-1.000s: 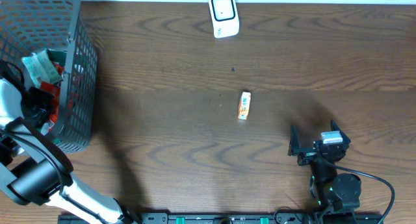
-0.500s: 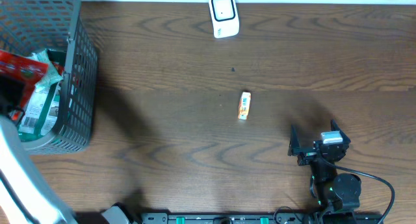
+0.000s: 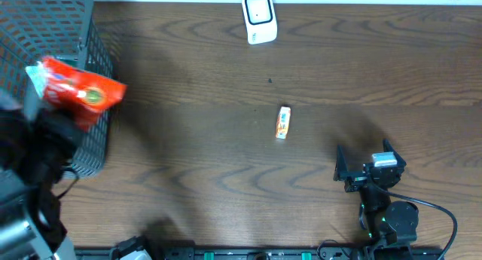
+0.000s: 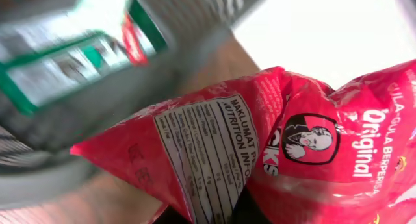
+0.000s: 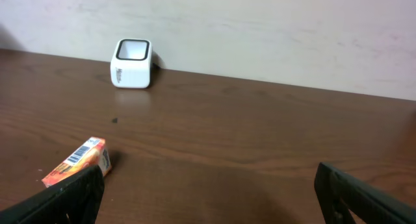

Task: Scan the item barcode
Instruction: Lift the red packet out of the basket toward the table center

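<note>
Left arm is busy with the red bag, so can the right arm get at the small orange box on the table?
Probably yes. The right gripper stands open, and nothing stands on the table between it and the small orange box, which lies flat by itself.

I'm looking at a mock shop checkout: white barcode scanner (image 3: 259,17) at the far edge of a wooden table (image 3: 226,177), grey plastic basket (image 3: 96,151) and red snack packet (image 3: 75,90) at the left
</note>
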### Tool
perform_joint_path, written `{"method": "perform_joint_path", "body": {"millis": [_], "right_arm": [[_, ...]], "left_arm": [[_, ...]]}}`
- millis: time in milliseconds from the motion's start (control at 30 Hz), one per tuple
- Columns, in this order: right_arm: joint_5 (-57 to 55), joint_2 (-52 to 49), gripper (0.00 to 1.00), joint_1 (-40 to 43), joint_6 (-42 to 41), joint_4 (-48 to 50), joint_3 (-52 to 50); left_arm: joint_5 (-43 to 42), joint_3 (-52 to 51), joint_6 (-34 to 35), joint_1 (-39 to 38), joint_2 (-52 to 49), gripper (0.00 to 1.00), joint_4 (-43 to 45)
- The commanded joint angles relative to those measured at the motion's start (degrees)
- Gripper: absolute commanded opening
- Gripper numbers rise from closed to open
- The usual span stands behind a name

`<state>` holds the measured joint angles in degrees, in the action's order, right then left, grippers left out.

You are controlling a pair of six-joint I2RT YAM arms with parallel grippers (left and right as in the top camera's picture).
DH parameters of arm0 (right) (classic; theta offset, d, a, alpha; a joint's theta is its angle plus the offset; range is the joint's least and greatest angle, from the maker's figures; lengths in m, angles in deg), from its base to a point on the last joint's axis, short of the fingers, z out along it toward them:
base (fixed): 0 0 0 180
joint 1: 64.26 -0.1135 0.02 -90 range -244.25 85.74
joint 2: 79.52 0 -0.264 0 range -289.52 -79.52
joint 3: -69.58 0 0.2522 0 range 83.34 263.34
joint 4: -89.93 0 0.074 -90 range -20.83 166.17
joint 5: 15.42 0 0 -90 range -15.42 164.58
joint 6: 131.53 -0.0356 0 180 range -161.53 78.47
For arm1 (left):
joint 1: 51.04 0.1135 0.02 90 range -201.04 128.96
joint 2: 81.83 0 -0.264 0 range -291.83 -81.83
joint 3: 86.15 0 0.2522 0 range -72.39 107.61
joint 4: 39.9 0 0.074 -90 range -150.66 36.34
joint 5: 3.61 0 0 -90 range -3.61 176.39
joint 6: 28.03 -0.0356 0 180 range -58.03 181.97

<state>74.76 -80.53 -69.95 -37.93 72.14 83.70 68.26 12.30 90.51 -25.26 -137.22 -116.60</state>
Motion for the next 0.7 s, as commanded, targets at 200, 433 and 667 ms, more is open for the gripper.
{"method": "perform_joint_path", "body": {"millis": [200,433,667], "right_arm": [[-0.3,0.3,0.99,0.1,0.3,-0.2,0.0],[-0.3,0.3,0.99,0.1,0.3,-0.2,0.0],[-0.3,0.3,0.99,0.1,0.3,-0.2,0.0]], "left_arm": [[-1.2,-18.2,5.6,-18.3,-2.9,0.08,7.7],[7.9,-30.8,14.5,-36.0,-10.7,0.08,21.2],[19.2,-32.4,21.8,-49.2,-24.0,0.08,29.8]]}}
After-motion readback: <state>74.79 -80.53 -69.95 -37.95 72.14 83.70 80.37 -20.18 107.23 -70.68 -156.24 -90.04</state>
